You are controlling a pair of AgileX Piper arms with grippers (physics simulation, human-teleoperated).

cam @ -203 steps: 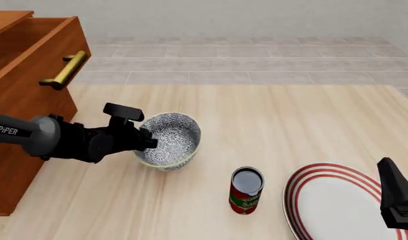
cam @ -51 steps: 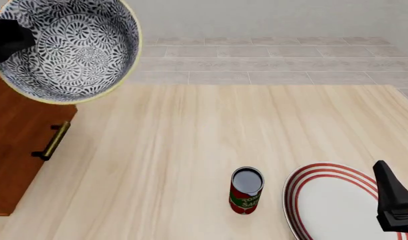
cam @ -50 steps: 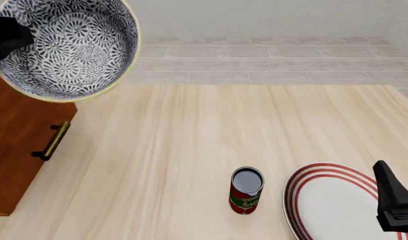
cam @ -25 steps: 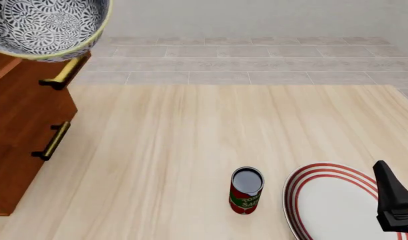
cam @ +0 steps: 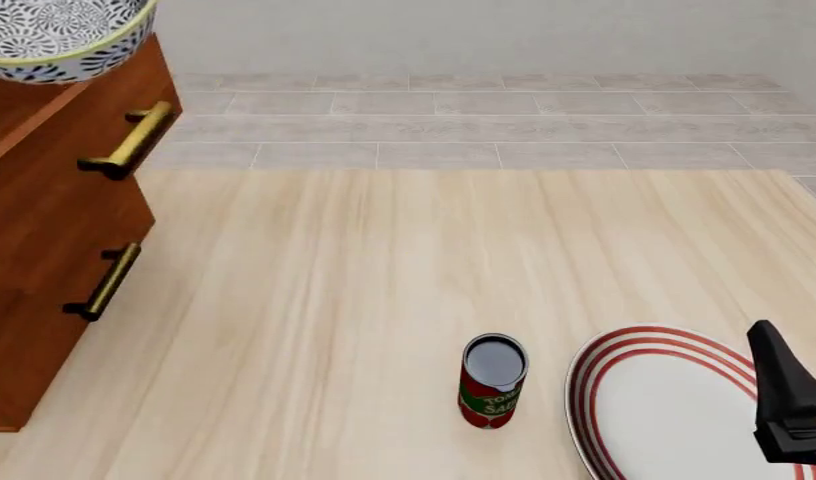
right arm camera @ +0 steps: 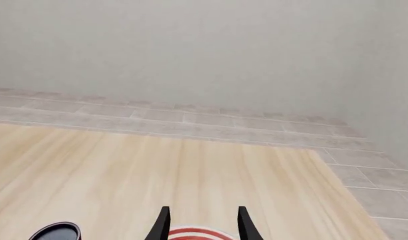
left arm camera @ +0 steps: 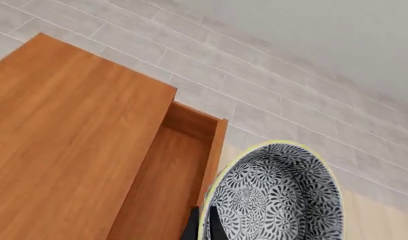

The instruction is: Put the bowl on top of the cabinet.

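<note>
Right now your left gripper [left arm camera: 202, 227] has its two dark fingers pinched over the rim of the bowl [left arm camera: 274, 195], one inside the yellowish edge and one outside. In the front view the bowl [cam: 64, 38] shows only at the far left corner, cut off by the picture's edge, above the top of the cabinet [cam: 48, 230]. From that angle you probably cannot tell whether it is touching the wood or hanging just above it. The left wrist view shows the bowl beside the front edge of the open top drawer [left arm camera: 167, 185], with the flat cabinet top [left arm camera: 64, 140] spreading away to one side.

Your right gripper [right arm camera: 202, 222] has its fingers set apart with nothing between them, hanging over the red-ringed plate [cam: 662, 410] at the near right of the table [cam: 422, 260]. In the front view only its dark body [cam: 786, 405] shows at the right edge. A can [cam: 492, 381] stands upright just left of the plate, not touching it.
</note>
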